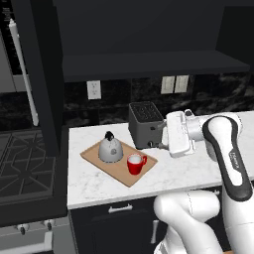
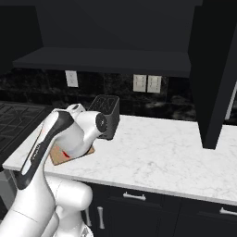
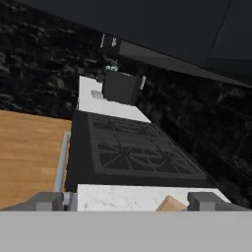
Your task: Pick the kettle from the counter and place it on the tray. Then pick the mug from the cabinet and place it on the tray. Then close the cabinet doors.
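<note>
Wooden tray (image 1: 118, 171) is carrying 2 things: kettle (image 1: 110, 148) sitting at its back, mug (image 1: 135, 163) just beside it; gripper (image 1: 162, 136) is hanging right of the tray, jaws spread, holding nothing.

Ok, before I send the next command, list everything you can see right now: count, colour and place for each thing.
kettle: one, silver-grey with black knob, on the tray's left part.
mug: one, red with white inside, on the tray, right of the kettle.
tray: one, light-brown wood, on the counter left of the toaster.
toaster: one, black, on the counter against the backsplash.
counter: one, white marble, above dark drawers.
cabinet: one, dark navy-black, above the counter, inner shelf showing.
cabinet doors: two, dark, both swung open.
stove top: one, black, left of the counter.
wall outlets: three, white, on the backsplash.
gripper: one, white with dark tips, jaws open, holding nothing.
</note>
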